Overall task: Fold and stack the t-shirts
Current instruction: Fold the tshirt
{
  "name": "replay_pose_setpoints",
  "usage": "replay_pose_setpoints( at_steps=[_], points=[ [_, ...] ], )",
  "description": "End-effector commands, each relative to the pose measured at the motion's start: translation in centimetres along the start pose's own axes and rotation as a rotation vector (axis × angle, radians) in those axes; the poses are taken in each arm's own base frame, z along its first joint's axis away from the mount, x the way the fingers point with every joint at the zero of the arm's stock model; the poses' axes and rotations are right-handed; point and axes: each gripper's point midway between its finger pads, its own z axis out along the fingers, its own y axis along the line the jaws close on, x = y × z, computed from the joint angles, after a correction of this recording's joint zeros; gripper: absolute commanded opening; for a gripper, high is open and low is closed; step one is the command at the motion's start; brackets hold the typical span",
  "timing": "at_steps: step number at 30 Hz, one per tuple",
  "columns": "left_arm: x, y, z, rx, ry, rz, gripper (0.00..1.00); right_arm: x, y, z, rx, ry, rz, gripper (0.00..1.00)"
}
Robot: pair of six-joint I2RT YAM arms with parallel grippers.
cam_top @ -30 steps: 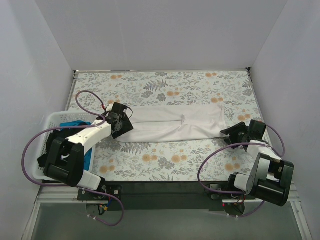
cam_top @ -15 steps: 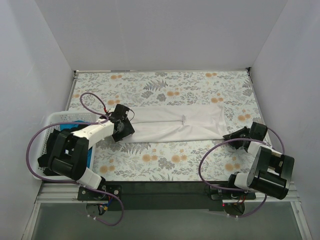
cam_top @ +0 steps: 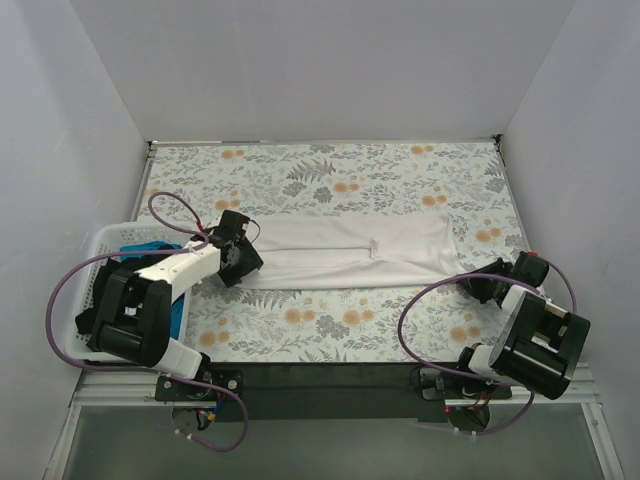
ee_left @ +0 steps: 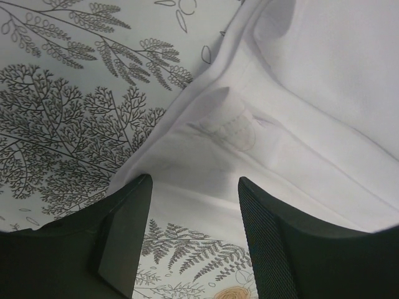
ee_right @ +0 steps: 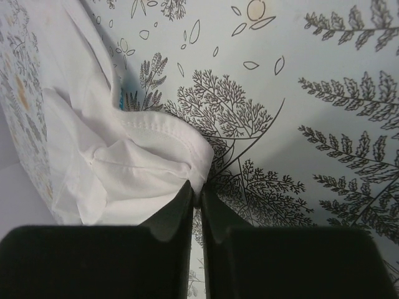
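A white t-shirt [cam_top: 350, 255], folded into a long strip, lies across the middle of the floral tablecloth [cam_top: 330, 180]. My left gripper [cam_top: 243, 262] is open and empty at the strip's left end. In the left wrist view the gripper [ee_left: 193, 190] has its fingers either side of the shirt's [ee_left: 299, 124] edge, without touching it. My right gripper [cam_top: 472, 284] is at the strip's near right corner. In the right wrist view the gripper [ee_right: 196, 190] is shut on a hemmed corner of the shirt [ee_right: 124, 168]. A bright blue shirt [cam_top: 148, 244] lies in the basket.
A white slotted basket [cam_top: 98, 250] stands at the table's left edge, partly under my left arm. White walls close in the back and both sides. Purple cables loop off both arms over the table's near part.
My right gripper has moved right and toward the near edge, and has closed on the shirt's right corner. The left gripper has barely shifted at the left end.
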Motion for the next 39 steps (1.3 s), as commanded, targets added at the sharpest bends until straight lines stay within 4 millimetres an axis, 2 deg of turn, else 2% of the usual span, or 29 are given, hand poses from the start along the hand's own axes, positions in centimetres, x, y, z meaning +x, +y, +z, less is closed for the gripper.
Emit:
replay_pose_setpoints(
  at_steps=[1,3,4,8,10,14,16,18,19,20,22,25,27,28,29,32,34,35,39],
  points=[
    [1.2,4.0,-0.4,-0.121,0.026,-0.010,0.57,0.4,-3.4,-0.1,0.122,-0.015,-0.040,0.16],
    [0.9,2.8,-0.9,-0.067,0.023,-0.011,0.62,0.2,-2.8,-0.5,0.098,-0.029,-0.066,0.23],
    [0.5,2.0,-1.4,-0.027,0.014,-0.012,0.63,0.0,-2.5,-0.7,0.090,-0.038,-0.076,0.31],
    [-0.4,-1.1,-3.2,0.097,-0.003,0.027,0.69,-2.0,-0.3,-2.3,0.044,-0.170,-0.146,0.47],
    [-1.1,-2.5,-4.1,0.133,-0.027,0.059,0.72,-1.6,0.5,-2.7,0.038,-0.175,-0.172,0.50],
    [-2.6,-3.9,-5.3,0.175,-0.080,0.104,0.73,-2.7,3.4,-3.4,0.000,-0.230,-0.289,0.50],
    [-3.3,-4.2,-5.3,0.178,-0.104,0.124,0.73,-2.4,6.3,-2.9,-0.055,-0.209,-0.433,0.50],
    [-3.5,-4.3,-4.7,0.159,-0.103,0.138,0.73,-1.3,8.8,-2.4,-0.100,-0.177,-0.556,0.50],
    [-3.6,-4.4,-4.5,0.154,-0.105,0.138,0.72,-1.9,11.1,-2.6,-0.142,-0.197,-0.601,0.50],
    [-3.6,-4.2,-3.9,0.135,-0.101,0.137,0.71,-1.2,11.6,-1.8,-0.153,-0.156,-0.659,0.50],
    [-4.3,-4.0,-3.4,0.100,-0.129,0.132,0.68,-1.4,13.5,-1.0,-0.194,-0.126,-0.721,0.50],
    [-4.9,-3.8,-2.4,0.062,-0.148,0.108,0.62,-0.3,15.3,0.7,-0.255,-0.030,-0.792,0.50],
    [-5.1,-3.7,-1.6,0.034,-0.143,0.095,0.58,0.2,15.7,1.7,-0.269,0.007,-0.819,0.49],
    [-5.2,-3.5,-1.3,0.023,-0.144,0.084,0.57,0.6,15.3,2.6,-0.261,0.045,-0.816,0.49],
    [-5.5,-3.4,-1.0,0.012,-0.142,0.073,0.56,0.6,16.0,2.9,-0.281,0.056,-0.822,0.49],
    [-5.6,-2.3,0.0,-0.033,-0.120,0.058,0.53,1.2,15.8,4.1,-0.289,0.109,-0.820,0.48],
    [-5.3,-1.5,0.7,-0.057,-0.108,0.053,0.50,1.7,15.5,5.0,-0.296,0.148,-0.836,0.48],
    [-5.3,-1.1,0.9,-0.067,-0.104,0.044,0.49,2.0,16.1,5.0,-0.331,0.168,-0.847,0.47],
    [-4.7,0.2,1.5,-0.101,-0.075,0.021,0.46,3.0,16.2,6.2,-0.352,0.220,-0.863,0.46]
  ],
)
